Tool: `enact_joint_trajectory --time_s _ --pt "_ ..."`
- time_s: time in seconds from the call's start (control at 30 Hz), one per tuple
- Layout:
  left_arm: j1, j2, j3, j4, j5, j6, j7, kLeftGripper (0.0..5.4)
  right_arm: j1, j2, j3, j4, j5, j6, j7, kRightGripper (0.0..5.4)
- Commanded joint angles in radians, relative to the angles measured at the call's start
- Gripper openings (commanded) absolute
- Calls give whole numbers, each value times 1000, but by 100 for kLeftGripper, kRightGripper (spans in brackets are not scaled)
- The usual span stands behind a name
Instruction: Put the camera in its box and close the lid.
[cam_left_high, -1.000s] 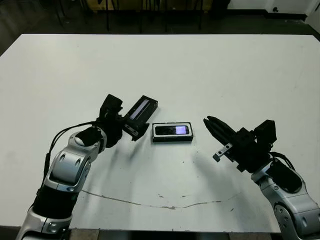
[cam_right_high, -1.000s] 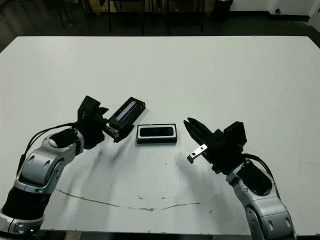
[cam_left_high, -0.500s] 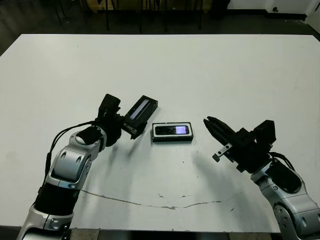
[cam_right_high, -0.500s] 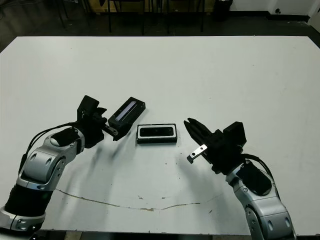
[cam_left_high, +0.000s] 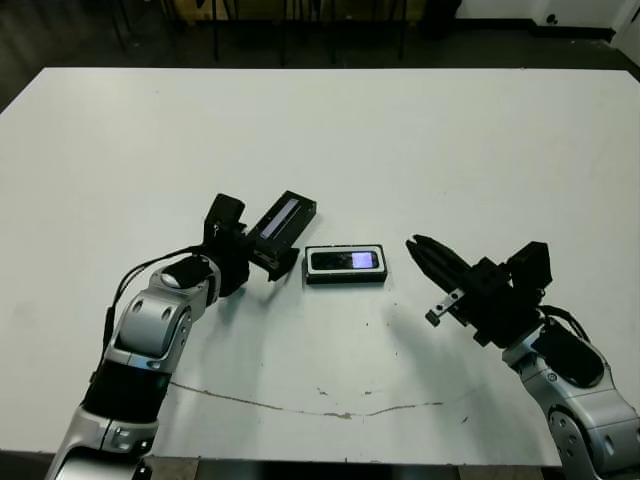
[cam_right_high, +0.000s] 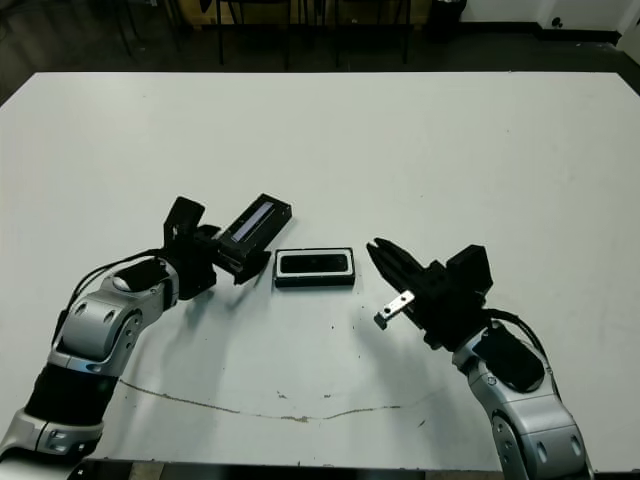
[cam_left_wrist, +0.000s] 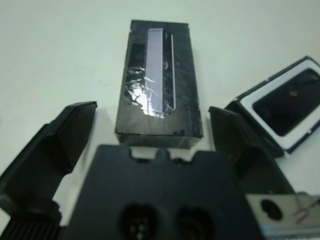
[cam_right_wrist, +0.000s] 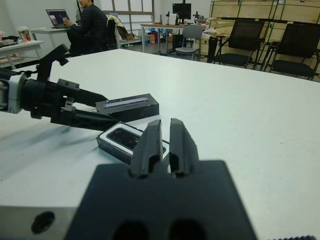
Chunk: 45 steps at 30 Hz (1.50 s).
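We see our silver-grey arms with black joints, black cables looping beside them, and black two-fingered grippers.

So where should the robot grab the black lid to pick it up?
Probably across its two long sides, near the end closest to the left gripper. The lid is a flat, narrow slab lying on the table, and it already points lengthwise between the spread fingers, so they could close on those straight edges.
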Motion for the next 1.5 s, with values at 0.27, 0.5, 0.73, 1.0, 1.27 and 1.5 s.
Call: enact_joint_trajectory --time_s 0.27,0.5,0.73,1.0,1.27,1.5 --pt "50 -23 -48 47 80 -101 78 425 23 -9 -2 1 -13 -3 2 0" --pt "73 -13 -48 44 86 -171 67 296 20 -6 3 9 -18 -7 1 0" --pt "88 21 -55 -1 106 -215 48 279 23 -8 0 12 -16 -19 5 0" --pt "59 63 32 -23 44 -202 -9 279 25 -11 5 5 -24 -10 -3 0" --pt "-59 183 96 123 -39 -301 -245 279 22 -15 6 -9 -26 17 -10 0" --pt "-196 263 45 354 -34 -456 -532 279 27 -19 -6 -14 -23 16 -13 0"
